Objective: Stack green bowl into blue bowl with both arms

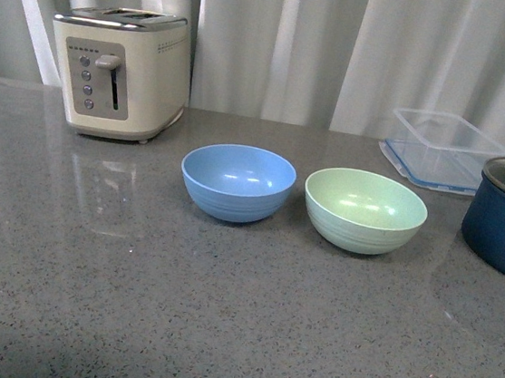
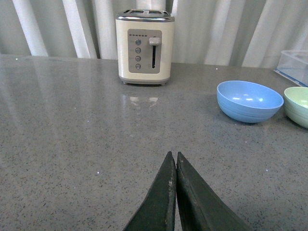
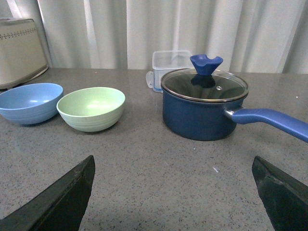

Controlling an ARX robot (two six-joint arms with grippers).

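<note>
The pale green bowl [image 1: 365,210] stands upright and empty on the grey counter, just right of the light blue bowl [image 1: 237,182], with a small gap between them. Neither arm shows in the front view. My left gripper [image 2: 173,156] is shut with nothing in it, low over the counter, well short of the blue bowl [image 2: 249,101] and the green bowl [image 2: 297,105]. My right gripper [image 3: 173,161] stands wide open and empty, back from the green bowl [image 3: 91,109] and the blue bowl [image 3: 30,102].
A cream toaster [image 1: 122,72] stands at the back left. A clear plastic container [image 1: 442,148] sits at the back right. A dark navy lidded pot [image 3: 204,103] with a long handle [image 3: 269,120] stands right of the green bowl.
</note>
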